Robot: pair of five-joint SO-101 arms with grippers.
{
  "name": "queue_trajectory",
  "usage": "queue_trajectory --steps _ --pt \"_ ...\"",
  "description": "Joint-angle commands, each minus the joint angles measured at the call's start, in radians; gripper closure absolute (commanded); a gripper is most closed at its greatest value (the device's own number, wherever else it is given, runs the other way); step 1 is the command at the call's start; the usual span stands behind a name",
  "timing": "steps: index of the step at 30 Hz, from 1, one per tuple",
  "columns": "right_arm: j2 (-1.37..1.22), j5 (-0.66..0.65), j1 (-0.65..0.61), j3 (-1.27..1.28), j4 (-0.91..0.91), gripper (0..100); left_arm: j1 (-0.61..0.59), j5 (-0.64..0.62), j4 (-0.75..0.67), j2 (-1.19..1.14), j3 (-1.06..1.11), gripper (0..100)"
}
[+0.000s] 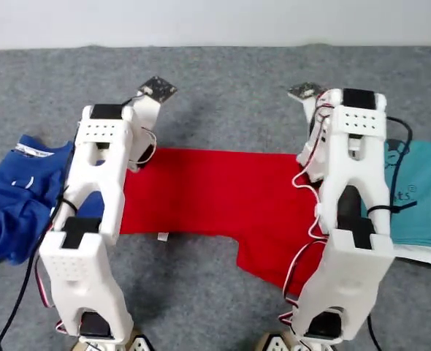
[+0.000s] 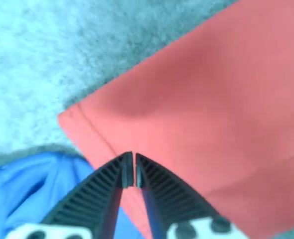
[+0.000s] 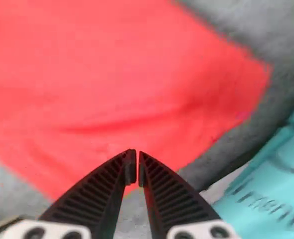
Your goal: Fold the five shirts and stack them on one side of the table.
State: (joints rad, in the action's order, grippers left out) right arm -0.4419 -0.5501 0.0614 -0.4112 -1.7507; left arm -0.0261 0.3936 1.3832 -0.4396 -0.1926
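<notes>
The left gripper [image 2: 130, 172] has its ribbed black fingers drawn together, with a hairline slit between the tips. The tips sit at the hemmed edge of the red shirt [image 2: 212, 109], near one of its corners. Whether cloth is pinched between them cannot be told. Beside that edge lies the blue shirt [image 2: 27, 184], rumpled.

The right gripper [image 3: 133, 167] is likewise closed to a thin slit, over the edge of the red shirt [image 3: 87, 74]. A strip of grey separates that shirt from the teal shirt [image 3: 271, 189].

From above, the red shirt [image 1: 215, 194] lies flat at centre, between the left arm [image 1: 102, 183] and the right arm [image 1: 354, 197]. The blue shirt [image 1: 18, 197] is bunched at the left edge. The teal shirt [image 1: 420, 197] lies at the right edge on a white cloth [image 1: 420, 254]. The grey table surface [image 1: 237, 95] lies bare across the upper frame, and again at lower centre.
</notes>
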Motion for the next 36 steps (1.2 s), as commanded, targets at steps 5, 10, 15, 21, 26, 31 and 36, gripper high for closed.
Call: queue_trajectory --steps 5,10,15,21,26,31,36 --pt "0.127 0.114 -0.053 0.209 -0.047 98.3 -0.008 -0.068 0.072 0.178 -0.035 98" --pt "0.228 0.178 -0.173 0.479 -0.016 98.3 -0.008 -0.081 0.112 0.221 -0.033 98" --pt "0.254 0.242 -0.297 0.677 0.174 98.0 -0.008 -0.081 0.114 0.232 -0.033 98" --pt "0.176 0.262 -0.424 0.763 0.308 98.0 -0.009 -0.081 0.114 0.232 -0.033 98" --pt "0.13 0.255 -0.493 0.76 0.323 98.0 -0.009 -0.081 0.114 0.232 -0.035 98" --pt "0.226 0.255 -0.469 0.76 0.269 98.0 -0.003 -0.075 0.114 0.232 -0.041 98" --pt "0.42 0.206 -0.367 0.76 0.189 98.0 0.002 -0.075 0.114 0.233 -0.041 98"
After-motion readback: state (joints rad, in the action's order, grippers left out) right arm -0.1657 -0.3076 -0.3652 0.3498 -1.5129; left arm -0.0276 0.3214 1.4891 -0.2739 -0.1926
